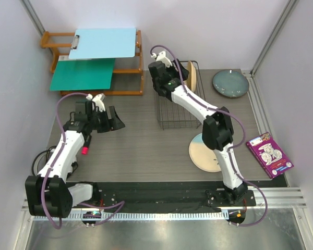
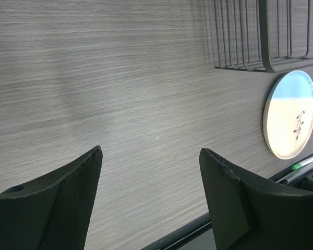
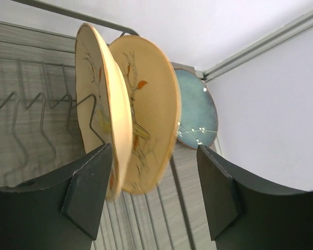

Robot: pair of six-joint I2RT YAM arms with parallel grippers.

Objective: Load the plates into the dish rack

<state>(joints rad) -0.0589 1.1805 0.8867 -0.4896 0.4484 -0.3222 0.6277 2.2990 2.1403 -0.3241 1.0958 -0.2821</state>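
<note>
The black wire dish rack (image 1: 173,107) stands at the table's middle back. Two tan-orange branch-pattern plates (image 1: 190,75) stand upright at its far end. In the right wrist view they are the nearer plate (image 3: 96,99) and the farther plate (image 3: 148,104). The dark teal plate (image 1: 230,83) lies flat right of the rack. The cream, blue-banded plate (image 1: 204,153) lies near my right arm, partly hidden by it. My right gripper (image 1: 169,73) is open over the rack, close to the tan plates' upper edges. My left gripper (image 1: 113,121) is open and empty above bare table (image 2: 151,177).
An orange wooden rack with a blue and a green clipboard (image 1: 94,57) stands at the back left. A purple booklet (image 1: 269,154) lies at the right edge. A small red object (image 1: 85,150) lies under my left arm. White walls enclose the table.
</note>
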